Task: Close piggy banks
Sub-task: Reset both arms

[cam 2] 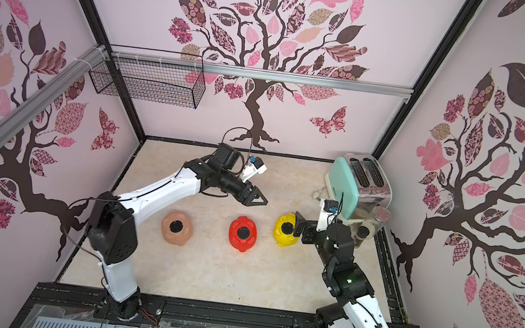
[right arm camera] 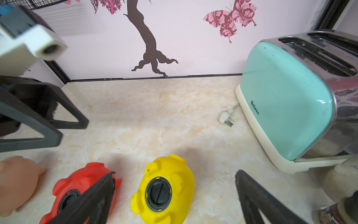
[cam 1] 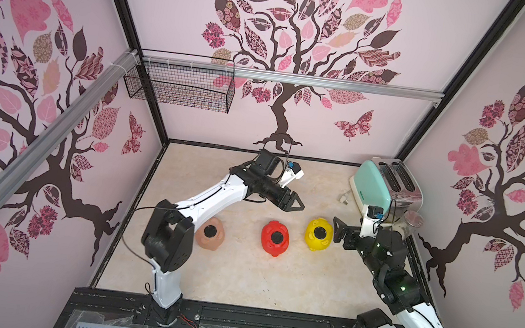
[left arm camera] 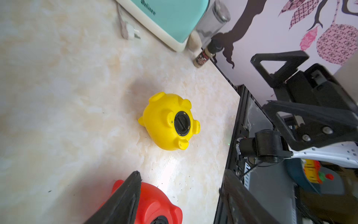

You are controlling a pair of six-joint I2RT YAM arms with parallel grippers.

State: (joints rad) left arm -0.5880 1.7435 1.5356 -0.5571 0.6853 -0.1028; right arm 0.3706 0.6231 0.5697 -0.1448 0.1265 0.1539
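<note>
Three piggy banks lie belly-up in a row in both top views: peach-pink point(cam 1: 209, 233) point(cam 2: 176, 227), red point(cam 1: 275, 238) point(cam 2: 243, 233) and yellow point(cam 1: 318, 234) point(cam 2: 284, 232). A black round plug sits in each belly hole, clearest on the yellow one point(left arm camera: 182, 123) point(right arm camera: 158, 194). My left gripper point(cam 1: 297, 204) point(left arm camera: 180, 180) hovers above the table behind the red bank, open and holding nothing. My right gripper point(cam 1: 335, 232) point(right arm camera: 175, 172) stands wide open just right of the yellow bank, which shows between its fingers in the right wrist view without touching them.
A mint-green toaster point(cam 1: 379, 188) stands at the back right, its power plug point(right arm camera: 225, 117) on the table beside it. A glass jar point(cam 1: 411, 222) and a small spice bottle point(left arm camera: 205, 54) stand near the right wall. A wire basket point(cam 1: 181, 85) hangs on the back wall.
</note>
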